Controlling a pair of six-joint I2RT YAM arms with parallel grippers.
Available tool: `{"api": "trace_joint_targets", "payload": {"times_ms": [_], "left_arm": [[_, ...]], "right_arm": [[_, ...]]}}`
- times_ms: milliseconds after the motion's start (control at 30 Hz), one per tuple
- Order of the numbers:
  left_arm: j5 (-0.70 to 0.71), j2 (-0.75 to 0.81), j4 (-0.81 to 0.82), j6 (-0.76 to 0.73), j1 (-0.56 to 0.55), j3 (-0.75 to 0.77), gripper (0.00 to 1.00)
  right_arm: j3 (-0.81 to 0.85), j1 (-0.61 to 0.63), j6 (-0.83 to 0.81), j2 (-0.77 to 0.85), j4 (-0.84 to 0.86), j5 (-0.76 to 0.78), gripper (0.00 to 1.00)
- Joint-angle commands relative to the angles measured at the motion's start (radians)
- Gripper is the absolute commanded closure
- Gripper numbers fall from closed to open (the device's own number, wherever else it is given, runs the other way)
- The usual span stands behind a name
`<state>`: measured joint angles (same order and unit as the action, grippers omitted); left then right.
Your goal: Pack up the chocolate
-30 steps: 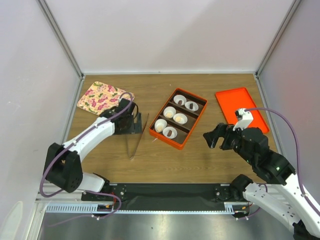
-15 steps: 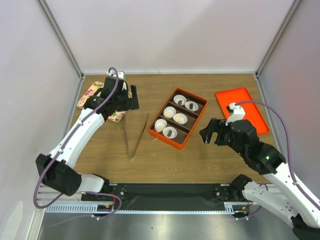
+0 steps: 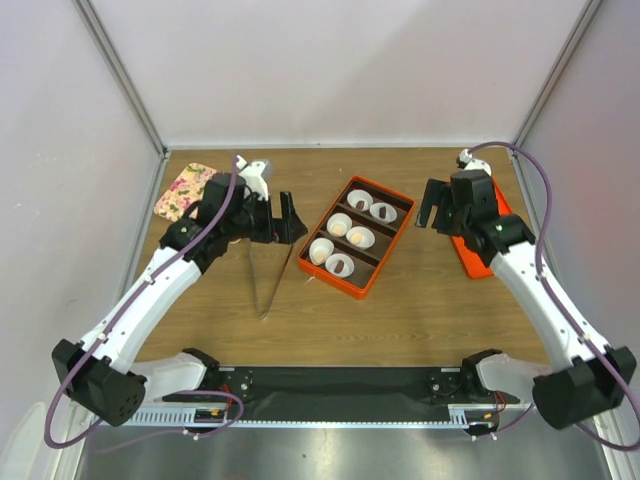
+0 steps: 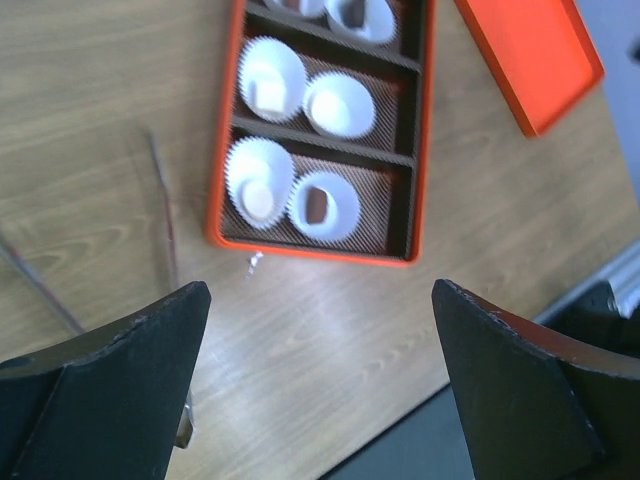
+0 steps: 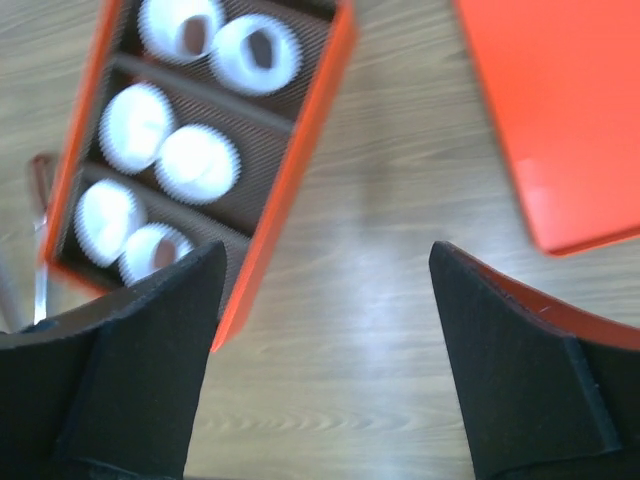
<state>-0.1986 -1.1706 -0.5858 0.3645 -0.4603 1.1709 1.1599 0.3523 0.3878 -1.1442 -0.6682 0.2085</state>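
Left fingers, swinging inward, and right fingers (image 3: 432,205), moving toward the back, now flank box (image 3: 386,252).

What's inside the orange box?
Six white paper cups, two per compartment. Far pair: dark chocolate. Middle: one pale piece each. Near pair: one pale, one dark. Under the cups: covered.

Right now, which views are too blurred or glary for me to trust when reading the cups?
Top external: sharp and evenly lit, but the cups are small. Left wrist: slightly soft, with pale glare on the table just below the box; cup contents readable. Right wrist: smeared by blur, cup contents hard to tell.
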Motion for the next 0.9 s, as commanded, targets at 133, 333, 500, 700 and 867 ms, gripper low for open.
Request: {"api": "trace_joint_targets", "payload": {"times_ms": [133,333,500,700,867], "left_arm": [[-0.044,0.094,-0.006,-0.039,-0.021,-0.063,0.00],[-0.070,0.144,0.001,-0.062,-0.021,-0.118,0.00],[-0.003,0.183,0.000,-0.079,-0.021,-0.145,0.00],[-0.071,0.210,0.043,-0.108,-0.021,-0.198,0.00],[-0.065,0.238,0.057,-0.128,-0.021,-0.212,0.00]], "right_arm": [[0.133,-0.167,-0.099,-0.210,-0.004,-0.012,0.22],[0.179,-0.223,-0.168,-0.398,0.028,0.000,0.25],[0.239,-0.242,-0.221,-0.521,0.006,0.017,0.33],[0.273,-0.262,-0.257,-0.647,0.010,0.014,0.43],[0.273,-0.272,-0.303,-0.710,0.033,0.006,0.50]]}}
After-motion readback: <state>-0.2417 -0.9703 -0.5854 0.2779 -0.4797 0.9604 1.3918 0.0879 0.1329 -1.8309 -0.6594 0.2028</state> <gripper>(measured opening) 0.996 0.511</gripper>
